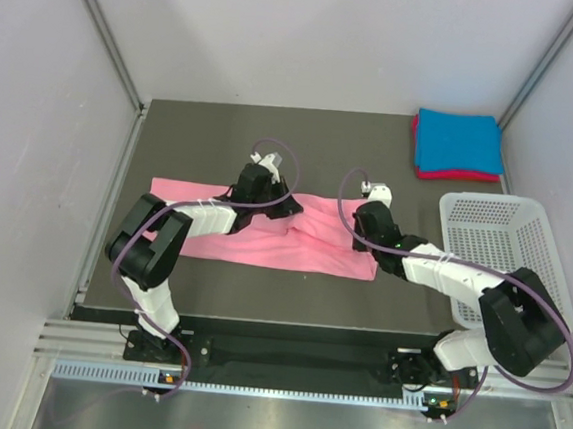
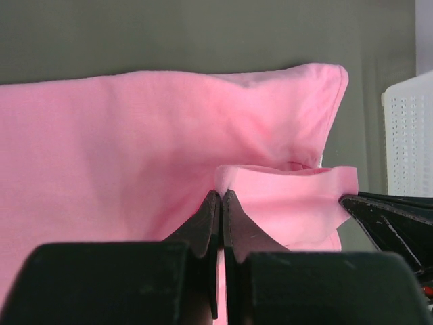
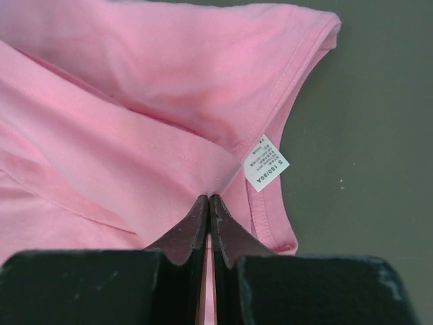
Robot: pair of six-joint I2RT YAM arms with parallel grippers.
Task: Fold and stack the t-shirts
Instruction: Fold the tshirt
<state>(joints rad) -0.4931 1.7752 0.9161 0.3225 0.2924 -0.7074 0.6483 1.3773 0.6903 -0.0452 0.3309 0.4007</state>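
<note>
The light pink t-shirt (image 1: 265,235) lies as a long band across the middle of the dark table. My left gripper (image 1: 268,195) is shut on a fold in its middle, seen pinched between the jaws in the left wrist view (image 2: 222,196). My right gripper (image 1: 366,222) is shut on the pink cloth near its right end (image 3: 208,200), beside a white size label (image 3: 266,162). The bright blue t-shirt (image 1: 458,141) lies folded on the folded magenta-red t-shirt (image 1: 461,176) at the far right corner.
A white mesh basket (image 1: 499,248) stands at the right edge of the table, close to my right arm; it also shows in the left wrist view (image 2: 409,135). White walls enclose the table on three sides.
</note>
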